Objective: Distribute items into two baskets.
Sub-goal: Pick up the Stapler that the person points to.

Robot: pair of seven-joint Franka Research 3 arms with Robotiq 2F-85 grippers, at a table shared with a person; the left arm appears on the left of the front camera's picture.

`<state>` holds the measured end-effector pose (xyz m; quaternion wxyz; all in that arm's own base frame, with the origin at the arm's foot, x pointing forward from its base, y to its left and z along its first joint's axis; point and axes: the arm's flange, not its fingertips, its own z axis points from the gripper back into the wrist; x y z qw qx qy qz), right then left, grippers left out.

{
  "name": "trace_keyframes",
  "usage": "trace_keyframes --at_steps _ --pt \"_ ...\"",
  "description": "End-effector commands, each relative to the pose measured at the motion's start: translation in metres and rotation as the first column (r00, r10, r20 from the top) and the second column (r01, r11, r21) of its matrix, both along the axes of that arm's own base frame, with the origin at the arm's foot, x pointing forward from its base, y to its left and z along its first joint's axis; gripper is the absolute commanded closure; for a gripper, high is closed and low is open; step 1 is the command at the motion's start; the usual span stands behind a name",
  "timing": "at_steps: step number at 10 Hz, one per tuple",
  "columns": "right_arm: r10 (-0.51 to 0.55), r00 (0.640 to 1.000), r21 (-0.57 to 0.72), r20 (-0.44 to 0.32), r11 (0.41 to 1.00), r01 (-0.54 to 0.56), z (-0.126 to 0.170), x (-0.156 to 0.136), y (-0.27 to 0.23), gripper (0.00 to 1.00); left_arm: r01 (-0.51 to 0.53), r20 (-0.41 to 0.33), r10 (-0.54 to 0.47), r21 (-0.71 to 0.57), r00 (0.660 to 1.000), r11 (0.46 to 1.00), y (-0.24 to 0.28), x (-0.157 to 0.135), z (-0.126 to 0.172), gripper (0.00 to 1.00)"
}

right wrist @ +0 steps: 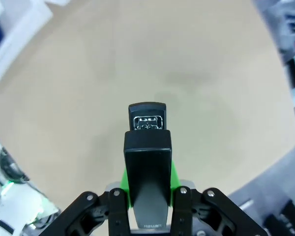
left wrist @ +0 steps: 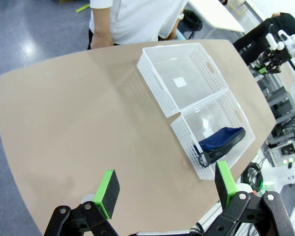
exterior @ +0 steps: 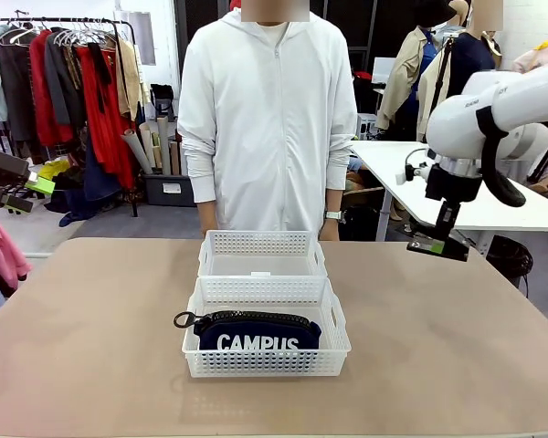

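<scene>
Your right hand [exterior: 441, 235] is clamped on the black stapler [exterior: 436, 245] and holds it in the air above the right side of the bench [exterior: 91, 328], well apart from both baskets. In the right wrist view the stapler runs out between the green pads, with bare bench below it. Your left hand [left wrist: 165, 189] hangs high off the left side, pads wide apart, nothing between them.

The navy CAMPUS pouch [exterior: 256, 333] already lies in the near basket [exterior: 267, 365]. The far basket [exterior: 260, 243], touching it on the person's side, is empty, so it is the likely target.

To do this step well:
1. Carry the stapler left to the far basket at its present height. Clear the lattice rim before descending.
2. Centre over the clear bottom, not over the adjoining walls.
3. Lower until the stapler is close to the bottom, then part the pads. A drop from height may bounce it or shift the light basket.
4. Keep clear of the person [exterior: 265, 119] standing just behind the far basket.
</scene>
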<state>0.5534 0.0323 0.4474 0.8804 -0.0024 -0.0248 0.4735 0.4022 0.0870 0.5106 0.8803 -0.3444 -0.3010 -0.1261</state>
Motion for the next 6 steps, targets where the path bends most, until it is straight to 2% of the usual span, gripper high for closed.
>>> trace_keyframes --at_steps 1,4,6 --pt "0.042 0.997 -0.077 0.061 0.996 -0.037 0.008 -0.025 0.015 1.00 -0.002 0.011 0.002 -0.021 1.000 1.000 0.000 0.001 0.000 0.00" --pt "0.030 0.994 -0.167 0.109 0.986 -0.011 0.032 -0.056 0.035 1.00 -0.002 0.011 0.002 -0.021 1.000 1.000 0.000 0.001 0.000 0.00" --pt "0.039 0.990 -0.161 0.137 0.987 -0.016 0.050 -0.068 0.030 1.00 -0.002 0.011 0.002 -0.021 1.000 1.000 0.000 0.001 0.000 0.00"
